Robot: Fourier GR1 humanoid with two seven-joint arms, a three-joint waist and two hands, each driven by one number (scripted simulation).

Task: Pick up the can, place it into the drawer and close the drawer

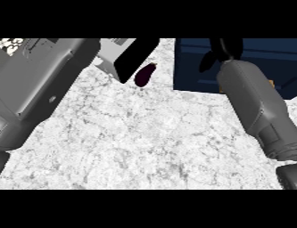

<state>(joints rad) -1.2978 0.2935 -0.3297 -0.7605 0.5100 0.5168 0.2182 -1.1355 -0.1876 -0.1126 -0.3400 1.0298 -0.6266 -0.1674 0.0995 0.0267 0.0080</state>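
Now 1 drawer point(197, 67); R hand point(218, 53) over it; 1 eggplant point(144, 74).

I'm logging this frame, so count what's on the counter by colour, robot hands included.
Dark purple: 1, the eggplant
Navy blue: 1, the drawer
Black: 2, the black-sided grey box-like object by the eggplant and the right robot hand over the drawer
Total: 4
No can shows in this view.

Even, diffuse light falls on the white speckled marble counter point(144, 142), without glare. The grey left forearm point(32, 84) shades from pale to dark. The dark blue drawer point(197, 67) remains dim.
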